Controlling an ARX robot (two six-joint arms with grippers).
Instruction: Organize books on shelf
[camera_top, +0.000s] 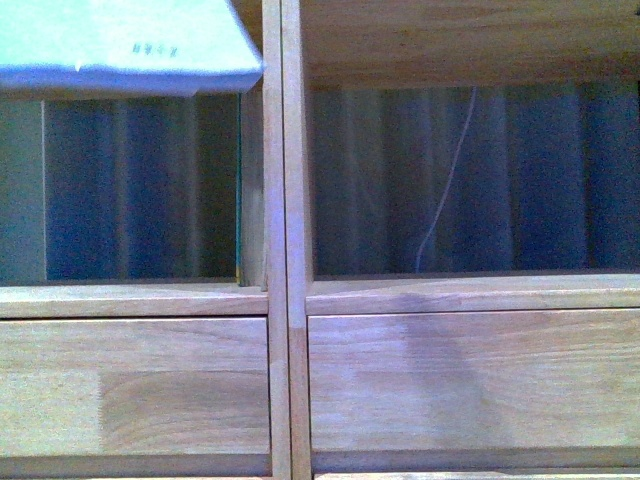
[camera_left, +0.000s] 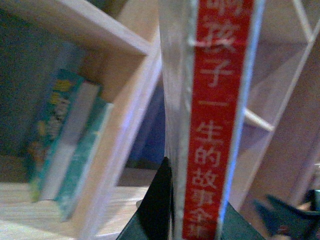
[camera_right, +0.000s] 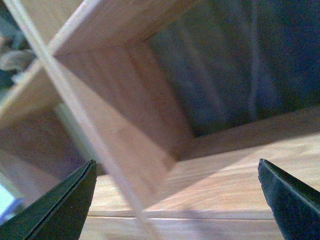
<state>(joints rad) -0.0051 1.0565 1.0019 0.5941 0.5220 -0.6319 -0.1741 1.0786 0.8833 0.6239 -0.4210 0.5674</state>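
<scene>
My left gripper (camera_left: 192, 220) is shut on a thin white book (camera_left: 220, 115) with a red spine and white Chinese characters. Its dark jaws clamp the book's lower end. In the front view the same book (camera_top: 120, 45) shows as a white cover at the top left, in front of the left cubby's upper edge. The light-wood shelf (camera_top: 283, 240) fills the front view. A thin teal-edged book (camera_top: 239, 190) stands against the left cubby's right wall. My right gripper (camera_right: 176, 170) is open and empty, close over a shelf plank (camera_right: 225, 175). Neither arm shows in the front view.
Several teal and white books (camera_left: 65, 145) lean together in a cubby in the left wrist view. Plank drawer fronts (camera_top: 470, 385) run below the cubbies. A thin white cord (camera_top: 445, 190) hangs behind the right cubby, before a dark curtain.
</scene>
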